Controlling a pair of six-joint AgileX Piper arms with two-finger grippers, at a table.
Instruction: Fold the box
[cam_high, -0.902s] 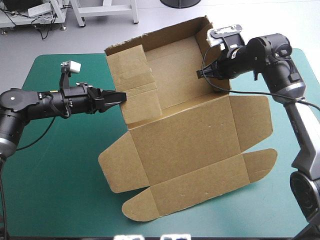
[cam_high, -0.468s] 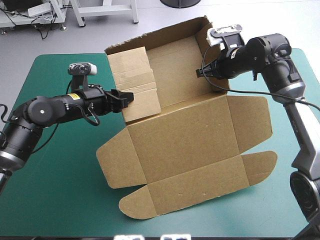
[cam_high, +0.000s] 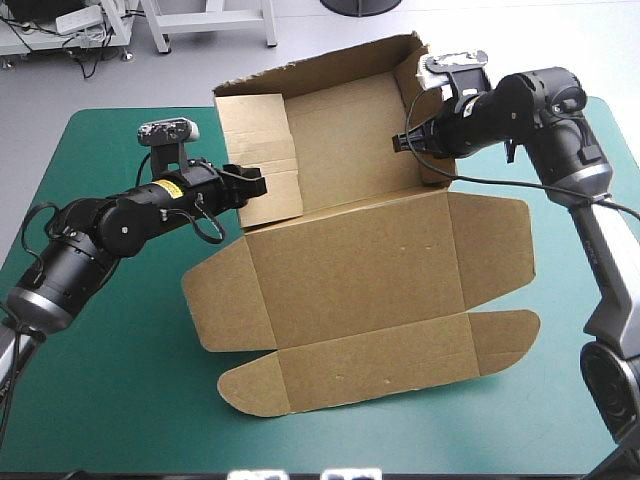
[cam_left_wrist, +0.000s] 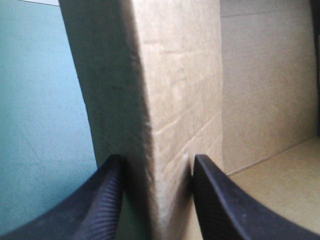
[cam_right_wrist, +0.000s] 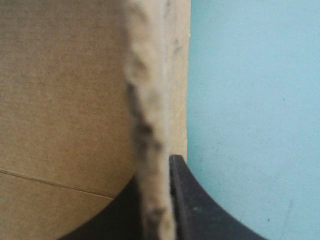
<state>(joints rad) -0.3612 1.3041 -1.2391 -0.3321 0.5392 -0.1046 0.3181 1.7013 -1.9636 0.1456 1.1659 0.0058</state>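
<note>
One brown box (cam_high: 360, 270), two claws: left claw (cam_high: 258, 183) closing on one raised wall, right claw (cam_high: 398, 143) clamped on another.

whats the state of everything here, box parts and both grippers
box: partly folded, open tray
left wall: raised, doubled over, between the left gripper's fingers
right wall: raised, held at its edge
lid: hanging down at a slant, flaps spread out
left gripper: closing on the left wall, one finger on each side
right gripper: all but shut on the right wall's edge
</note>
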